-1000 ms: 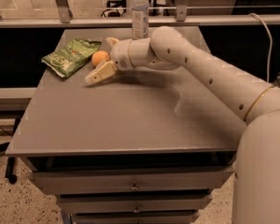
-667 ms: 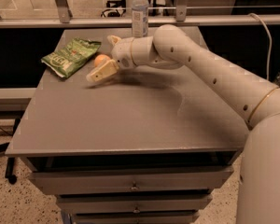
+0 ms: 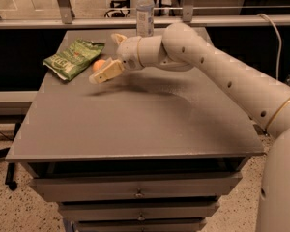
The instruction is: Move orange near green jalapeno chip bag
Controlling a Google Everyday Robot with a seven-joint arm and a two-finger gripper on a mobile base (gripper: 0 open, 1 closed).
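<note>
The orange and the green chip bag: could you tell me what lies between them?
Camera view: only a sliver of bare table separates orange and chip bag; the gripper straddles the orange.

Colours and patterns, as we found them.
We record a cream-white gripper over the far left of the table, which is plain matte grey. The orange beside it is an even orange. The green jalapeno chip bag is green with white lettering. The arm is white with a gold band, and the bottle is clear with a pale label.
</note>
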